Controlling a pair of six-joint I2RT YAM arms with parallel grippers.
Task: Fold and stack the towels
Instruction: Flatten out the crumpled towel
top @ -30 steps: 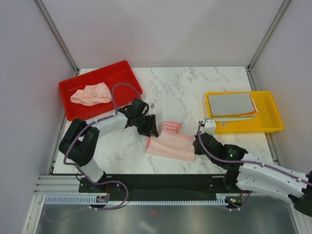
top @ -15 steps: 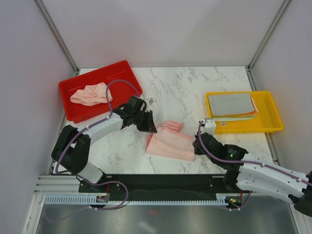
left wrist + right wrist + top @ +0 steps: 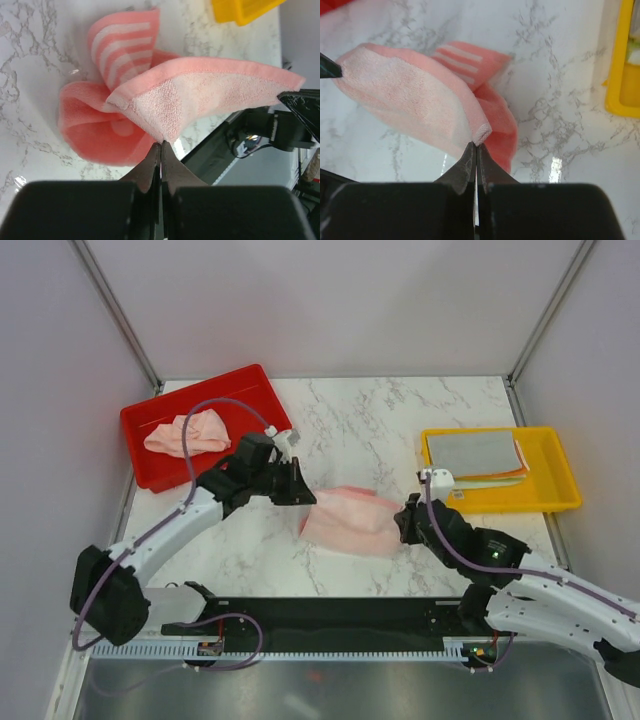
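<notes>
Pink towel [image 3: 345,520], left jaws and right jaws clenched on its corners, striped fold half hidden.

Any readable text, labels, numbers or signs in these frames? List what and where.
No readable text in any view.
pink towel: white stripes only, no lettering.
red tray and the peach towel in it: no label or print shows.
yellow tray and the grey cloth in it: no label or print shows.
Arms: no legible markings.
</notes>
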